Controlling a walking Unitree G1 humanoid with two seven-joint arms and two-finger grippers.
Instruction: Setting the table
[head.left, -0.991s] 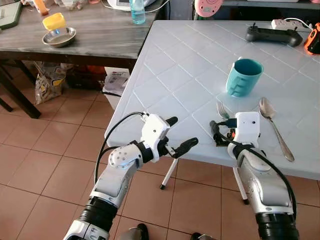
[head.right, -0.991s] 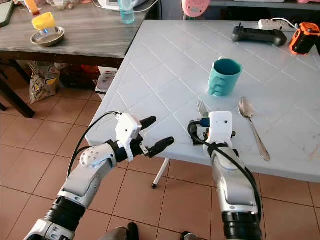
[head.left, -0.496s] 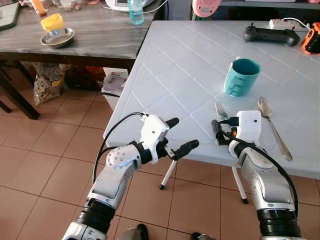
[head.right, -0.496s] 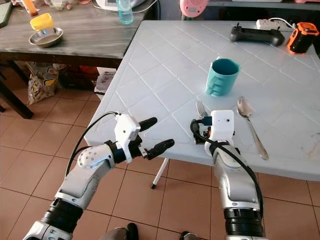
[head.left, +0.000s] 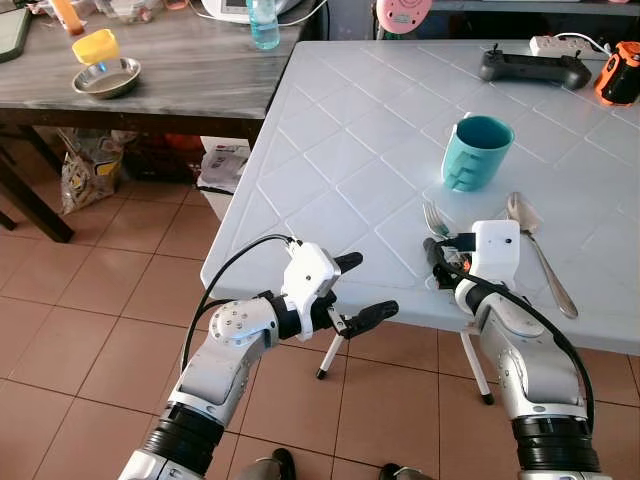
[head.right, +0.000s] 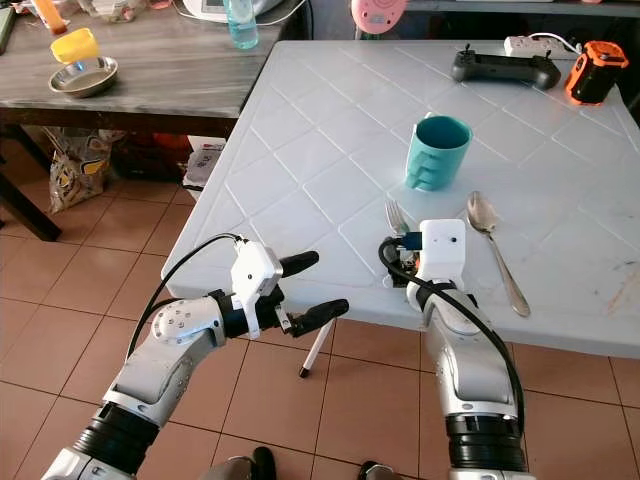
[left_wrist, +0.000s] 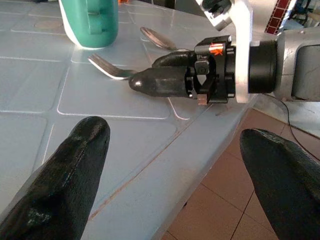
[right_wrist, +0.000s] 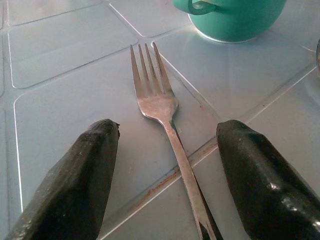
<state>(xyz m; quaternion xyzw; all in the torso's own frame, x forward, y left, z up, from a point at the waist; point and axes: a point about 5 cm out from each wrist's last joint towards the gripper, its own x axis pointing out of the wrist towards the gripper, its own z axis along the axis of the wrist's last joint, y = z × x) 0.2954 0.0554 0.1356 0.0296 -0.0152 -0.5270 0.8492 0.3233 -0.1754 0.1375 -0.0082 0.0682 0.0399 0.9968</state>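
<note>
A steel fork (right_wrist: 160, 105) lies on the white table (head.left: 340, 130) near its front edge, tines pointing at a teal mug (head.left: 477, 153). A steel spoon (head.left: 540, 250) lies to the right of the fork. My right gripper (right_wrist: 167, 127) is open low over the table edge, one black finger on each side of the fork's handle, not closed on it. My left gripper (head.left: 368, 288) is open and holds nothing. It hovers just off the table's front edge, left of the right gripper, and its wrist view looks across at the right gripper's fingers (left_wrist: 165, 80).
A black controller (head.left: 530, 68), an orange device (head.left: 622, 75) and a power strip (head.left: 560, 44) lie at the table's far side. A dark wooden table (head.left: 170, 75) on the left holds a steel bowl (head.left: 105, 78) and a bottle (head.left: 264, 25). Tiled floor lies below.
My left gripper has moved a little, still open. The right gripper has stayed over the fork. The camera has shifted slightly.
</note>
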